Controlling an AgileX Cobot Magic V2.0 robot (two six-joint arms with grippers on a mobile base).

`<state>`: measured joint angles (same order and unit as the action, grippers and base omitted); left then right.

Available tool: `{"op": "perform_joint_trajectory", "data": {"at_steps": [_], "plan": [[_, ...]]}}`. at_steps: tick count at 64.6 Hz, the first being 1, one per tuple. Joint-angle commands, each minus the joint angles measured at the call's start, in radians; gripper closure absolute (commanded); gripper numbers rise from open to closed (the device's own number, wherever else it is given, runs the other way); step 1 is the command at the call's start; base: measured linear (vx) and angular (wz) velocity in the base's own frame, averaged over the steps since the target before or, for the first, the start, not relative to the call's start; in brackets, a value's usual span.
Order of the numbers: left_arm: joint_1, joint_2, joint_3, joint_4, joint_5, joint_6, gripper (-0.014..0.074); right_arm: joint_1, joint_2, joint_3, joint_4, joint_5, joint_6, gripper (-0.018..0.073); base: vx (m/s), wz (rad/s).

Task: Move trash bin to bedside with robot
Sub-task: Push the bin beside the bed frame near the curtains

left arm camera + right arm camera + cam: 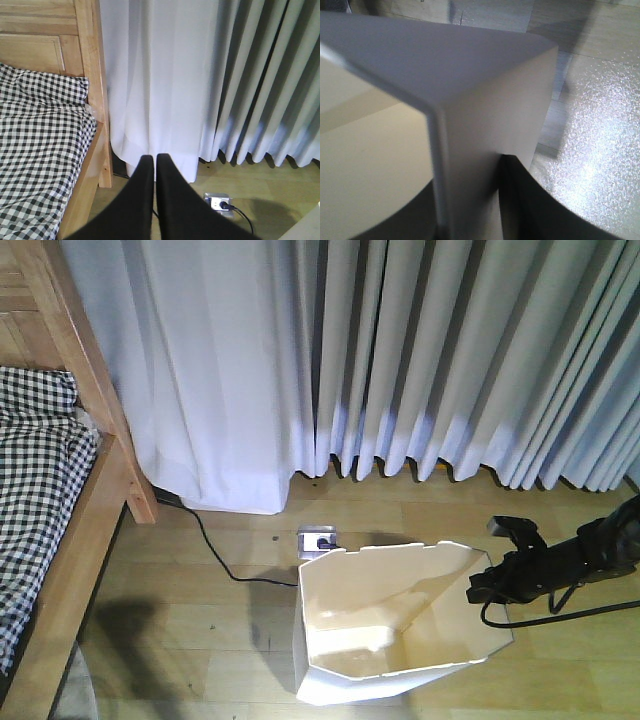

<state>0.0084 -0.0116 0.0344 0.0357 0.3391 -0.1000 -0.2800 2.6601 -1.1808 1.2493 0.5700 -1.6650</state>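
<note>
The white trash bin (400,630) stands on the wooden floor at lower centre, cream inside, with a notched angular rim. My right gripper (484,590) is shut on the bin's right rim; in the right wrist view the rim wall (485,150) runs between the two black fingers (535,205), one inside and one outside. The bed (60,520), with a light wooden frame and checked bedding (35,145), is at the far left, with bare floor between it and the bin. My left gripper (154,160) is shut and empty, pointing at the curtain beside the bed.
Grey-white curtains (400,350) hang along the back wall. A floor socket (316,539) with a black cable (215,550) lies just behind the bin. A black cable (570,612) trails from the right arm. The floor between bin and bed frame is wood.
</note>
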Motion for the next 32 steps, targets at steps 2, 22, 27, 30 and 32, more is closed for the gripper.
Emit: {"op": "perform_joint_trajectory", "data": {"at_steps": [2,22,27,30,32], "plan": [[-0.001,0.018,0.003,-0.002,-0.073,-0.004,0.0603,-0.002,-0.078,-0.008,0.035,0.215,0.003,0.0561,0.06,0.05],[-0.001,0.018,0.003,-0.002,-0.073,-0.004,0.0603,-0.002,-0.078,-0.008,0.035,0.215,0.003,0.0561,0.01,0.02],[-0.001,0.018,0.003,-0.002,-0.073,-0.004,0.0603,-0.002,-0.078,-0.008,0.035,0.215,0.003,0.0561,0.0,0.0],[-0.001,0.018,0.003,-0.002,-0.073,-0.004,0.0603,-0.002,-0.078,-0.008,0.035,0.215,0.003,0.0561,0.0,0.0],[-0.001,0.018,0.003,-0.002,-0.073,-0.004,0.0603,-0.002,-0.078,-0.008,0.035,0.215,0.003,0.0561,0.0,0.0]]}}
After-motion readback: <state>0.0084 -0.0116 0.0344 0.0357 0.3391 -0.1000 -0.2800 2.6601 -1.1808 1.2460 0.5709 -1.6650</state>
